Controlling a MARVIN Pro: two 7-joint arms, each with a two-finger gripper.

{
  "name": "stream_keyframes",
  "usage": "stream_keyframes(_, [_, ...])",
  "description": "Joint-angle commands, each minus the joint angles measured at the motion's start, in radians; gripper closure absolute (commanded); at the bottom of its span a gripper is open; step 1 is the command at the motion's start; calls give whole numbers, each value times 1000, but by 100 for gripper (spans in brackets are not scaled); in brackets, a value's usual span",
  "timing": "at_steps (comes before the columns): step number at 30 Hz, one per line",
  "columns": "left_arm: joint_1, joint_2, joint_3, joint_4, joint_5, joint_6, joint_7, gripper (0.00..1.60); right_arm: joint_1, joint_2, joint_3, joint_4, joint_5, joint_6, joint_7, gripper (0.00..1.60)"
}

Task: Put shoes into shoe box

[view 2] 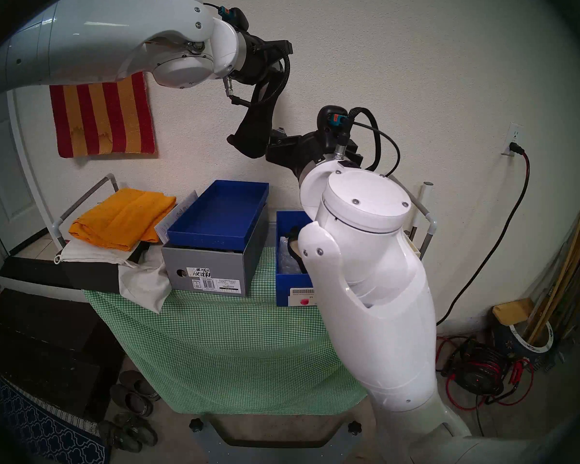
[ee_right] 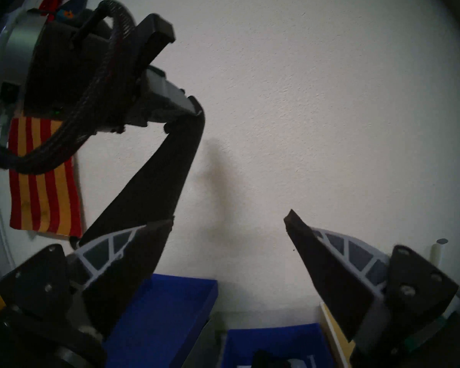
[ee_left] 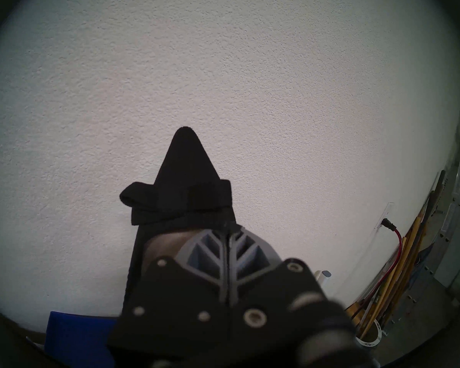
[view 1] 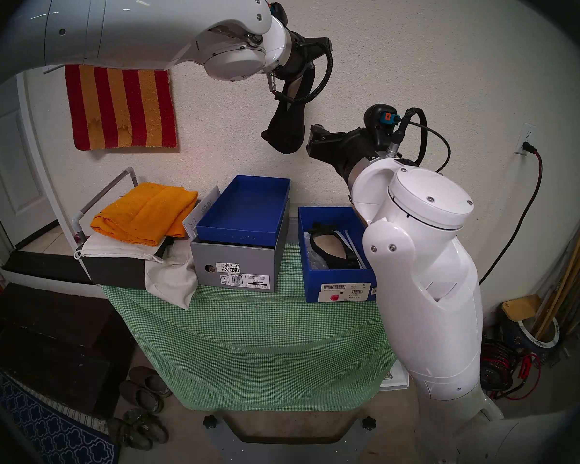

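Observation:
One black shoe (view 1: pixel 287 132) hangs toe down, high in front of the wall. My left gripper (view 1: pixel 302 75) is shut on its upper rim; in the left wrist view the fingers (ee_left: pixel 218 250) pinch the shoe (ee_left: pixel 186 173). Just right of the toe, my right gripper (view 1: pixel 310 140) is open and holds nothing. In the right wrist view the shoe (ee_right: pixel 157 187) runs down beside one finger, outside the gap of the right gripper (ee_right: pixel 229 218). The blue shoe box (view 1: pixel 335 287) stands below on the table, with the other black shoe (view 1: pixel 332 247) lying inside.
A blue lid (view 1: pixel 245 209) rests upturned on the grey VIONIC box (view 1: pixel 235 262), left of the shoe box. Further left lie an orange towel (view 1: pixel 144 212) and a white cloth bag (view 1: pixel 171 279). A green checked cloth (view 1: pixel 248 336) covers the table. Worn slip-ons (view 1: pixel 141 389) sit on the floor.

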Motion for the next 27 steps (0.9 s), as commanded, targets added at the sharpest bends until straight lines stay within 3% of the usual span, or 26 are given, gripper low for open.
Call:
stream_keyframes(1, [14, -12, -27, 18, -20, -13, -15, 160, -3, 0, -32, 22, 1, -50, 28, 0])
stream_keyframes(5, [27, -15, -17, 9, -13, -25, -24, 160, 22, 28, -77, 50, -27, -64, 48, 0])
stream_keyframes(12, [43, -10, -20, 5, -23, -34, -36, 160, 39, 22, -111, 68, -51, -92, 54, 0])
stream_keyframes(21, [48, 5, -46, -20, -61, -44, -54, 160, 37, 17, -82, 118, -85, -226, 47, 0])
stream_keyframes(27, [10, 36, -56, -75, -73, -46, -36, 160, 29, 16, -72, 128, -85, -250, 50, 0])
